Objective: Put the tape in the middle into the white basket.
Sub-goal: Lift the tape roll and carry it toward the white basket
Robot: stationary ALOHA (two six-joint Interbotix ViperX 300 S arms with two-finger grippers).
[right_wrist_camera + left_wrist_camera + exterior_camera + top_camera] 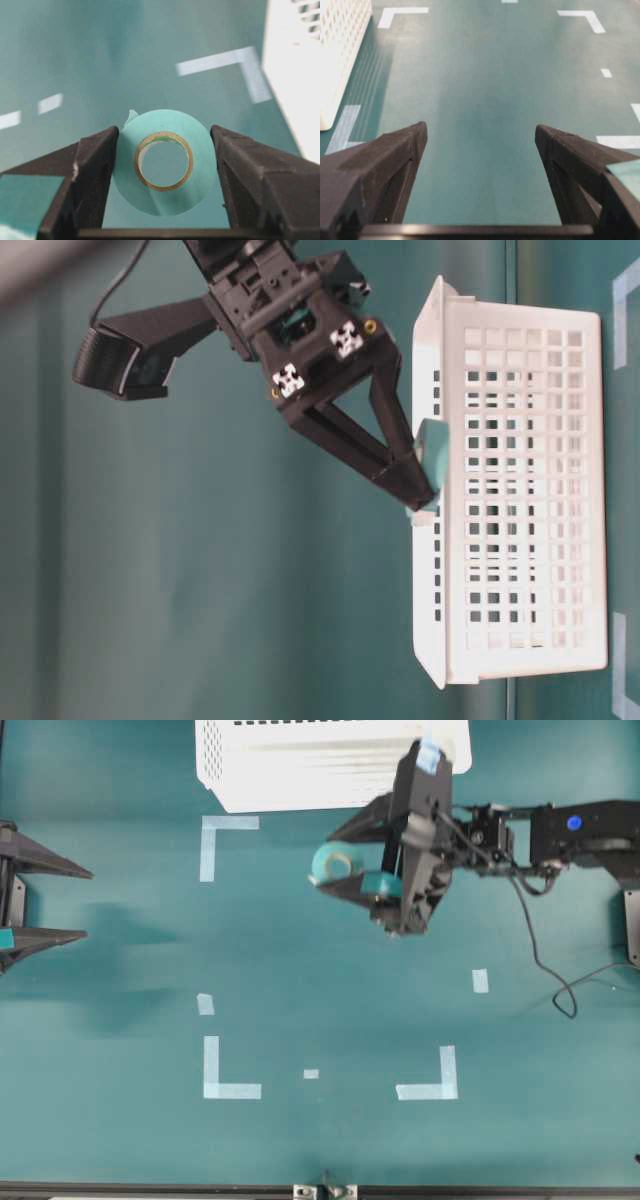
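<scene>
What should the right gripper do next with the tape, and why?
Probably carry it further over the white basket before opening. The right gripper is shut on the tape, lifted off the table, but it hangs beside the basket's rim, not yet above the inside.

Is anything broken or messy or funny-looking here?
Nothing is broken or spilled. One small oddity: the tape has a loose end sticking up at its top edge. The right gripper holds the roll between its fingers, above the table, short of the white basket. The left gripper is open and empty.
</scene>
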